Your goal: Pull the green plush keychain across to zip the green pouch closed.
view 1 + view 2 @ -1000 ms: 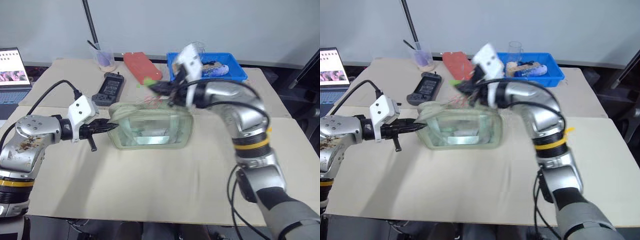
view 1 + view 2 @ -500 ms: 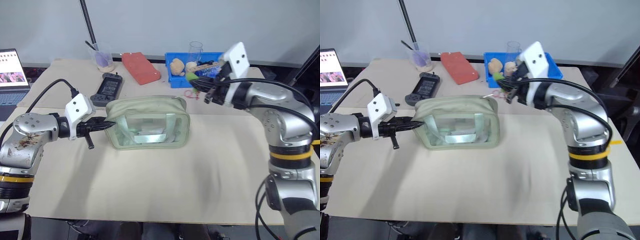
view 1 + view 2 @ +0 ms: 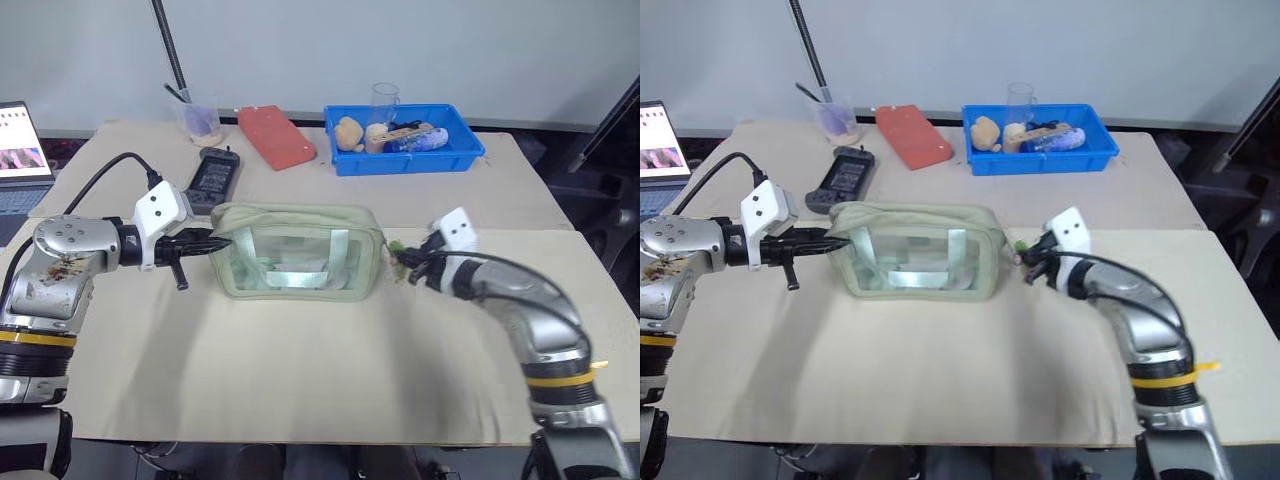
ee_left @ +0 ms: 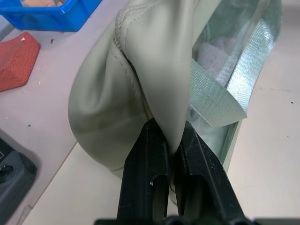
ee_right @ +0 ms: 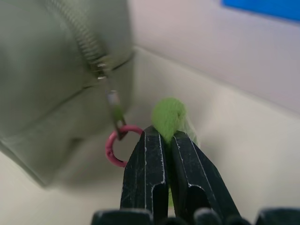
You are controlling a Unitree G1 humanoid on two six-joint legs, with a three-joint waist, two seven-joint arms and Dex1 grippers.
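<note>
Zip pulled to the pouch's right end; I'm holding both ends.

The green pouch (image 3: 296, 250) lies mid-table, my left gripper (image 3: 208, 243) clamped tight on its left-end fabric, my right gripper (image 5: 165, 140) pinched shut on the green plush keychain (image 5: 168, 117) just beside the pouch's right end, with the pink ring (image 5: 114, 146) hanging from the zipper slider (image 5: 100, 63). The slider looks seated at the end, so I'd judge the zip closed; I'd keep tension level along the zipper line, never downward. I can read no writing or brand anywhere.
</note>
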